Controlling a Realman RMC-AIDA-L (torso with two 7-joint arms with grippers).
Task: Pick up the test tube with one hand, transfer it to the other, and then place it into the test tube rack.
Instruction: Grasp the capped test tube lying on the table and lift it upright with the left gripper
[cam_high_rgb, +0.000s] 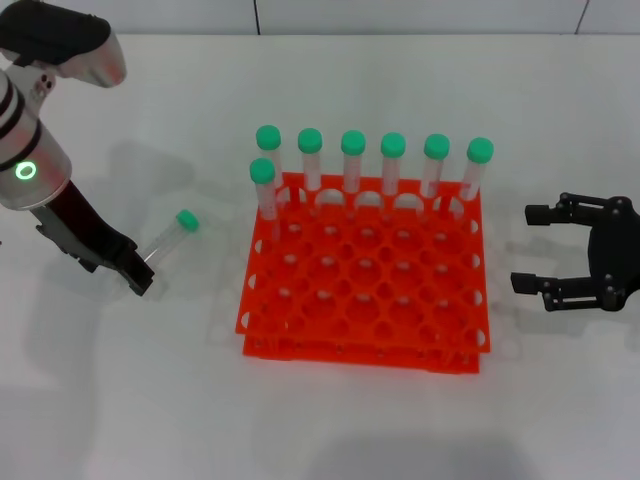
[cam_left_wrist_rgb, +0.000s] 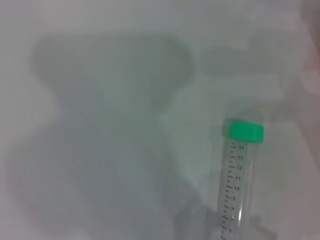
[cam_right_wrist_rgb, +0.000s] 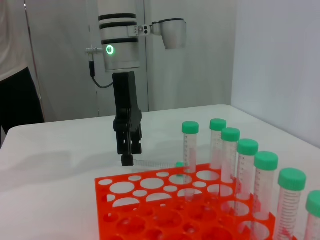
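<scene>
Rack (cam_high_rgb: 365, 300) sits farther off, to the side of my left gripper (cam_high_rgb: 140, 277). Its gap is wide; tube (cam_high_rgb: 168, 237) lies at its tip. Light, slick plastic, so I'd pinch mid-barrel.

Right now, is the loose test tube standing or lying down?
Lying down: the test tube rests flat on the table, left pincer at its base end.
</scene>
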